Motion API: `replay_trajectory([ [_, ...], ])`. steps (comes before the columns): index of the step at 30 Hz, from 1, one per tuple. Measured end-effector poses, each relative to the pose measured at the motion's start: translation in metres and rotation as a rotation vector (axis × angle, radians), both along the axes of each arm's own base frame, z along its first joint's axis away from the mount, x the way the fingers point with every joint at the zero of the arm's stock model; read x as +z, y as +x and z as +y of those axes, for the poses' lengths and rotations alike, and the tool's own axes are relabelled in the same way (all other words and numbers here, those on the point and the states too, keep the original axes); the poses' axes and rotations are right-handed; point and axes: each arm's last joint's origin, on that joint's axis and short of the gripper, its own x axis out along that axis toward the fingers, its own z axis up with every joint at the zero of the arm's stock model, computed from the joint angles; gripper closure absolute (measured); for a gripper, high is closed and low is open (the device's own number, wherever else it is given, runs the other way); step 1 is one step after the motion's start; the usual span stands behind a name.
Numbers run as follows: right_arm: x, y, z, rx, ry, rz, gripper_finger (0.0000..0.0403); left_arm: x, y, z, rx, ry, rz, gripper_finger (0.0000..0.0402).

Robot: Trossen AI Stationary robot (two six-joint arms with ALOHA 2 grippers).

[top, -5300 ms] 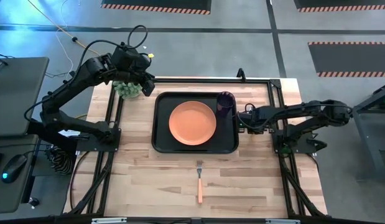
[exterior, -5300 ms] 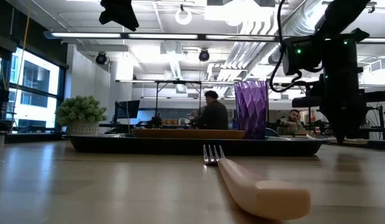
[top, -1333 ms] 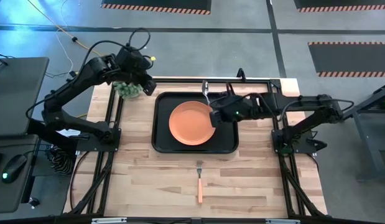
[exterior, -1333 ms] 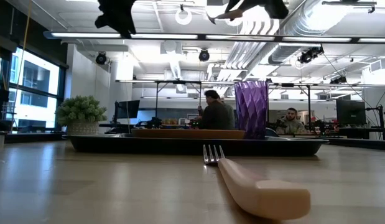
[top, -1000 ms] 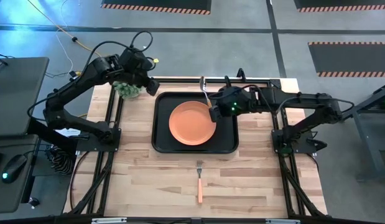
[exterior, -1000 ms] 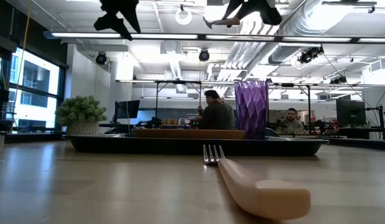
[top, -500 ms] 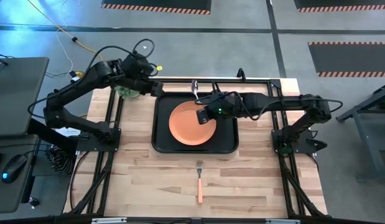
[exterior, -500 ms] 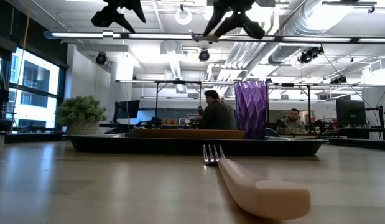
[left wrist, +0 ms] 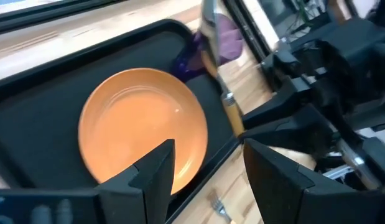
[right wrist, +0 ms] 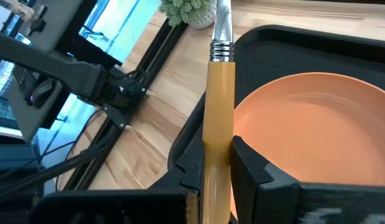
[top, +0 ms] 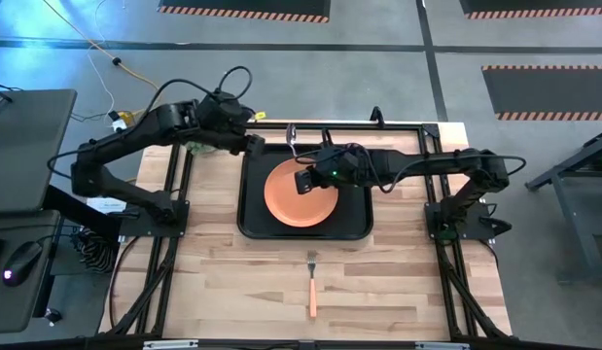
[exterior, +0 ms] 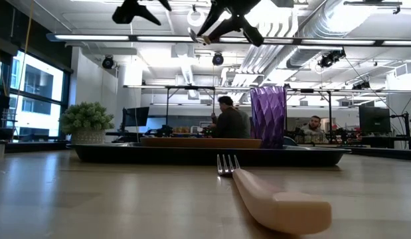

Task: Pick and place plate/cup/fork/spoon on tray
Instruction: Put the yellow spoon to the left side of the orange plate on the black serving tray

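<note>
Above tray [top: 252, 219] and plate [top: 301, 192], right gripper [right wrist: 218, 163] clamps spoon [right wrist: 219, 99]; left gripper [left wrist: 208, 163] spread.

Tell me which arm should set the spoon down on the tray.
The left, after taking the spoon from the right. The right gripper is already shut on the spoon, held above the plate on the tray. The left gripper is open and empty at the tray's far-left corner.

Two dark, cable-draped arms [top: 135, 146]
</note>
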Motion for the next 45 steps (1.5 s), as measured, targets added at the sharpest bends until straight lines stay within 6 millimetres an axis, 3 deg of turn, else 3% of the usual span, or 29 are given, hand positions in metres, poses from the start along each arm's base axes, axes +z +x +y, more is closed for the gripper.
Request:
replay_trajectory([
  [11, 0.003, 0.002, 0.000, 0.000, -0.014, -0.034, 0.0375, -0.018, 0.037, 0.001, -0.039, -0.014, 0.002, 0.0222],
  [23, 0.003, 0.002, 0.001, 0.028, -0.007, -0.032, 0.0375, -0.032, 0.062, 0.009, -0.038, -0.009, -0.019, 0.0222],
  [37, 0.003, 0.002, 0.005, 0.034, -0.009, -0.035, 0.0375, -0.031, 0.068, 0.011, -0.027, 0.015, -0.061, 0.0223],
  [45, 0.004, 0.003, 0.005, 0.036, -0.010, -0.046, 0.0375, -0.046, 0.077, 0.013, -0.041, -0.015, -0.001, 0.0226],
])
